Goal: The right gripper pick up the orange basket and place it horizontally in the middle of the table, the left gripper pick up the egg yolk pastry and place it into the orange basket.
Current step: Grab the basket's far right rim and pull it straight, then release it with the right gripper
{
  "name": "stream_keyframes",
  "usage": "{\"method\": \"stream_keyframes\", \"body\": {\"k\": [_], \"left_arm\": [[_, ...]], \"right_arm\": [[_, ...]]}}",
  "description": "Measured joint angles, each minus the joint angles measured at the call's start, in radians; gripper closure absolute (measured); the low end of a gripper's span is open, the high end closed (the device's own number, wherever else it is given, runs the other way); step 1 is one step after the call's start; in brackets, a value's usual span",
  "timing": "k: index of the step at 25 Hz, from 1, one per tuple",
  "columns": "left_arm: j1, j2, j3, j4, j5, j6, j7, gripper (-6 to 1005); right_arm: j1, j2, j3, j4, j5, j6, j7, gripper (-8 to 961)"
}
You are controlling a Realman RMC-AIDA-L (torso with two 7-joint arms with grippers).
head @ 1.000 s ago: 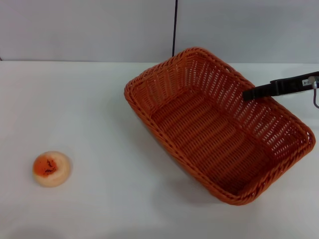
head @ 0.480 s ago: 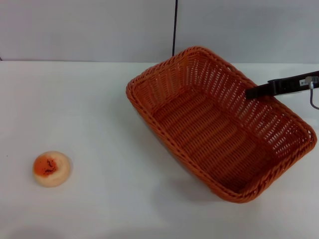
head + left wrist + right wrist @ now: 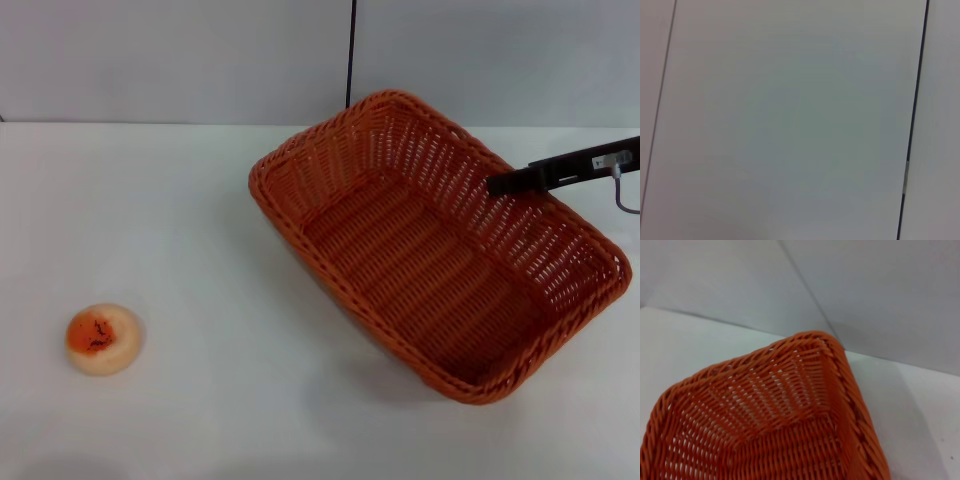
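Observation:
The orange basket (image 3: 420, 260) lies diagonally on the right half of the white table (image 3: 180, 220), with a shadow under its near side. My right gripper (image 3: 500, 184) reaches in from the right edge, its black finger clamped on the basket's far right rim. The right wrist view shows one inner corner of the basket (image 3: 770, 430) and its braided rim close up. Far off at the front left of the table sits the egg yolk pastry (image 3: 103, 338), alone. My left gripper is out of view; its wrist camera shows only a pale wall panel.
A grey wall with a dark vertical seam (image 3: 350, 55) runs behind the table. White tabletop lies between the pastry and the basket.
The basket swayed slightly right, then back left and a little upward, together with the right gripper on its rim. The pastry has not moved.

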Motion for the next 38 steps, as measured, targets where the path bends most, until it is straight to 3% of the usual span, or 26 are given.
{"method": "stream_keyframes", "body": {"k": [8, 16, 22, 25, 38], "left_arm": [[0.028, 0.000, 0.000, 0.011, 0.000, 0.021, 0.000, 218], [0.057, 0.000, 0.000, 0.026, 0.000, 0.044, -0.007, 222], [0.075, 0.000, -0.007, 0.030, 0.000, 0.062, -0.007, 224], [0.080, 0.000, -0.008, 0.041, 0.000, 0.076, -0.014, 225], [0.079, 0.000, -0.008, 0.041, 0.000, 0.090, -0.016, 231]], "right_arm": [[0.032, 0.004, -0.086, -0.021, 0.000, -0.029, -0.205, 775], [0.025, 0.015, -0.094, -0.095, 0.067, -0.080, -0.452, 780], [-0.010, -0.006, -0.082, -0.120, 0.219, -0.134, -0.679, 782], [-0.006, -0.032, -0.089, -0.092, 0.245, -0.183, -0.767, 783], [0.030, -0.045, -0.091, 0.006, 0.238, -0.246, -0.937, 785]]}}
